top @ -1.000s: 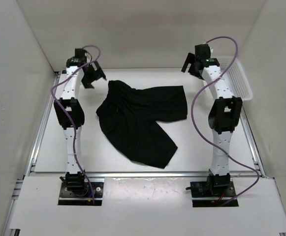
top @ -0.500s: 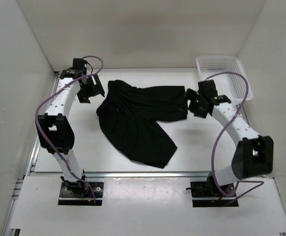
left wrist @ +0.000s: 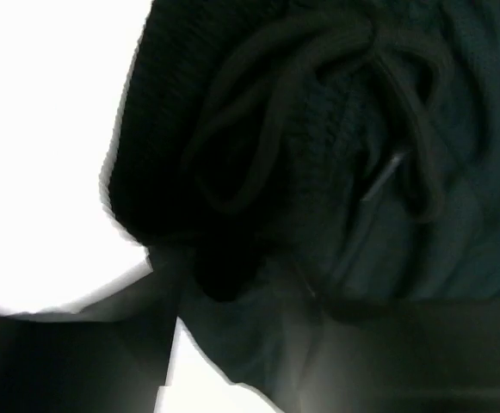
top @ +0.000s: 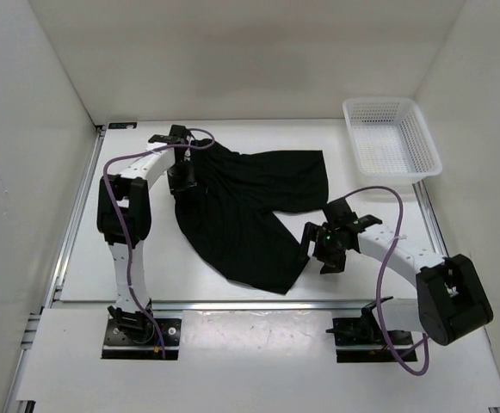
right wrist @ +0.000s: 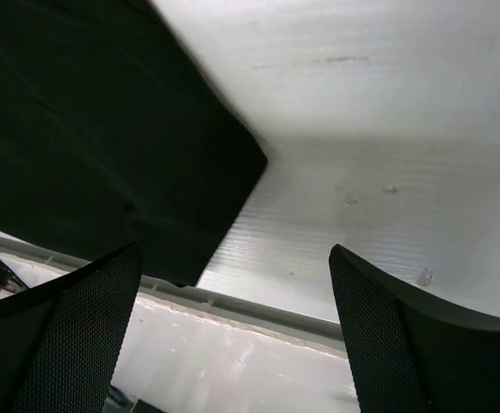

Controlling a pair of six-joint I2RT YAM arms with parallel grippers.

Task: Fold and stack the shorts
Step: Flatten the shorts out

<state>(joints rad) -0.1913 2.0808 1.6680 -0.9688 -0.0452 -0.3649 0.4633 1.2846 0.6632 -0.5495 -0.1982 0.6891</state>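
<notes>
Shorts (top: pixel 250 202) spread out, unfolded
Left fingers (top: pixel 182 179) at far waistband, closing; right fingers (right wrist: pixel 69 335) wide, just right of near hem.

Matt black cloth shorts (top: pixel 243 225); plastic basket (top: pixel 392 169)

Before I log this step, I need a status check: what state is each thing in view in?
shorts: unfolded, lying rumpled.
left hand: down at the shorts' waistband; mostly shut, still closing.
right hand: open, empty, beside the near leg's hem.
basket: upright, empty.
</notes>
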